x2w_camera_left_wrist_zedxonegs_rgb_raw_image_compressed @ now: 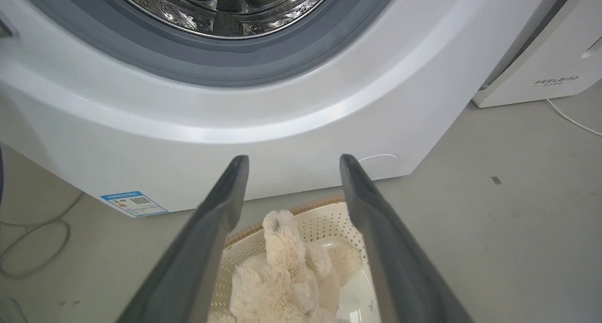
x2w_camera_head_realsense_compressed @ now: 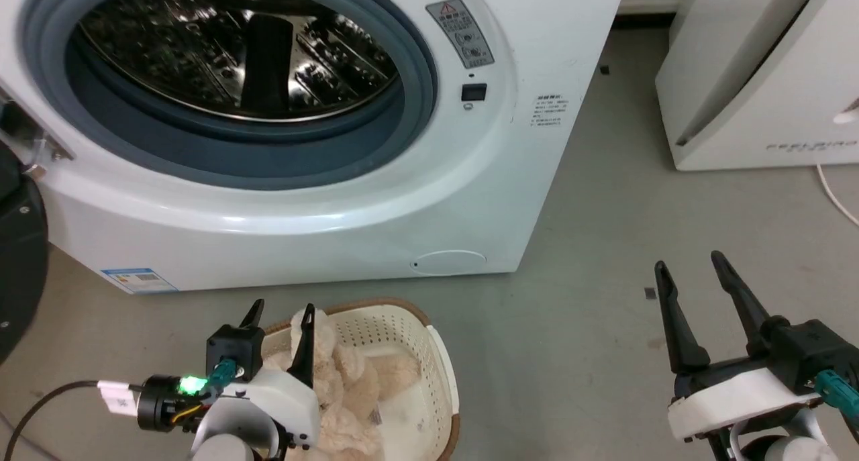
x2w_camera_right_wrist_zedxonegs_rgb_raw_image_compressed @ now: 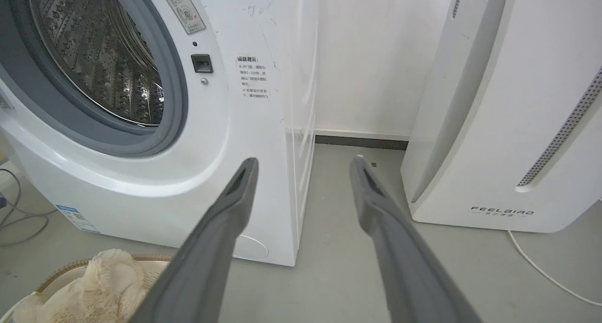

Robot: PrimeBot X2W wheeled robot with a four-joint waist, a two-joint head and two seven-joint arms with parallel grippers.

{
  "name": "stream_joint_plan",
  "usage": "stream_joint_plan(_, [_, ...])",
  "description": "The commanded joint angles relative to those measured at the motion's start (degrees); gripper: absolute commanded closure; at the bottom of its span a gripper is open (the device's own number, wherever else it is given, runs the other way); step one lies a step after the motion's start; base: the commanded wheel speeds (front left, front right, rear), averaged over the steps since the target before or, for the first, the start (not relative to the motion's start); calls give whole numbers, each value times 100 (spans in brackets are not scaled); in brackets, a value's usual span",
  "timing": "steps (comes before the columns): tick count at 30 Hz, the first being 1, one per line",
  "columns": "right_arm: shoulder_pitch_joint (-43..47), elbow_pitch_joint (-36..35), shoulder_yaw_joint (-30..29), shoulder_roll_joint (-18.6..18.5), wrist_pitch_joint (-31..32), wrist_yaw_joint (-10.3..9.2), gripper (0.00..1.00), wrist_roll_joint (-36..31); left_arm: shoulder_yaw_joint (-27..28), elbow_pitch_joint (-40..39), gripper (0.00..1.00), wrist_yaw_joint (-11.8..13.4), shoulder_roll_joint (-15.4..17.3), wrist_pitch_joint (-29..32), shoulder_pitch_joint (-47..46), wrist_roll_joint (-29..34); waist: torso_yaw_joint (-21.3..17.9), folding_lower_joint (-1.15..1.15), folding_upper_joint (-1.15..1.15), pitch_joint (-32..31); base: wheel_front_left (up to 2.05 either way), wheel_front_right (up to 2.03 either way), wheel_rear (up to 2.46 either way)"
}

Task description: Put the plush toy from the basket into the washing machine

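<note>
The toy point(x2w_camera_head_realsense_compressed: 349, 387) lies in the basket point(x2w_camera_head_realsense_compressed: 439, 360), at the washer's point(x2w_camera_head_realsense_compressed: 322, 226) six o'clock. Soft and light, it should squash, so pinch a limb deep. The left claw point(x2w_camera_head_realsense_compressed: 282, 311) gapes above it; the right claw point(x2w_camera_head_realsense_compressed: 690, 265) gapes empty.

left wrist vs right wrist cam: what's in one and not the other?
Left wrist, not right wrist: left gripper, open, plush toy framed between its fingers; the basket's inside bottom. Right wrist, not left wrist: right gripper, open; latch socket on the washing machine; back wall. Both: washing machine, drum, toy, basket rim, FEELBIRD appliance.
</note>
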Motion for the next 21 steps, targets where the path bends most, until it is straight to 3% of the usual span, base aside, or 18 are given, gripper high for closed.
stream_joint_plan(1, [-118,-45,-10,-1,-45,-2,0,37,-29,106,0,-31,57,-33,-140,-32,-36,0,0,88,0,0,0])
stream_joint_plan(21, [-380,-153,24,-2,-284,-3,0,225,-160,1841,0,-186,444,71,-1200,-255,-315,0,0,1042,0,0,0])
